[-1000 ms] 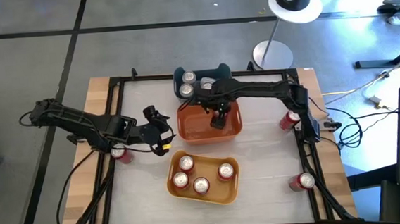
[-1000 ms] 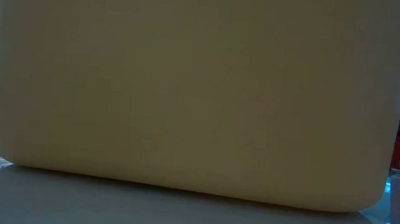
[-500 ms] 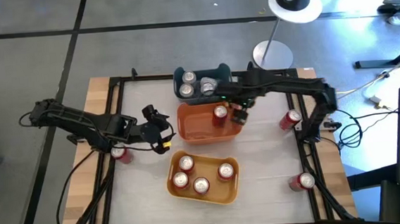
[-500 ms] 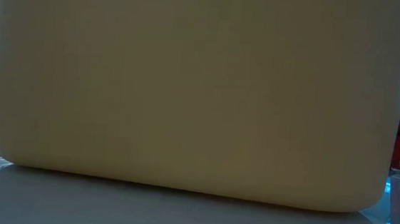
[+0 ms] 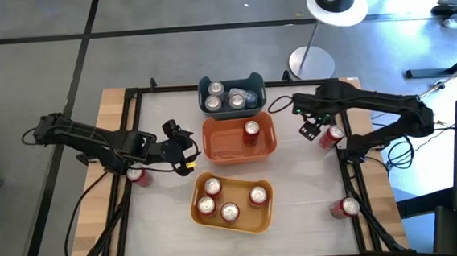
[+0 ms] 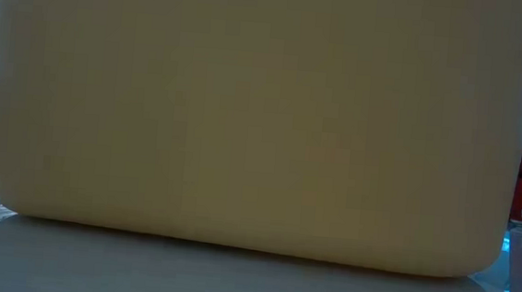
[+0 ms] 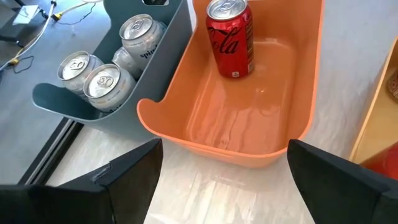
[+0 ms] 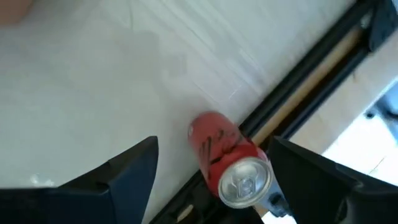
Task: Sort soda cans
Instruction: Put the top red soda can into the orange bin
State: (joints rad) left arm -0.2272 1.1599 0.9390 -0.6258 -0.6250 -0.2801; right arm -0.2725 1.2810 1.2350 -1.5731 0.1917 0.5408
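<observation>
A: From above, where is the right end effector (image 5: pixel 310 127)?
B: Near the worktop's (image 5: pixel 313 187) right edge, released and empty, just beside a red can (image 5: pixel 330 136) standing by the frame rail.

A: And its wrist camera?
B: That red can (image 8: pixel 227 162) sits ahead between the spread fingers (image 8: pixel 130 174), apart from them.

A: The left one?
B: The left end effector (image 5: pixel 183 151) is released, facing the orange bin (image 7: pixel 292 81) holding one red can (image 7: pixel 231 37); silver cans (image 7: pixel 102 81) fill the grey bin (image 7: pixel 163 50).
</observation>
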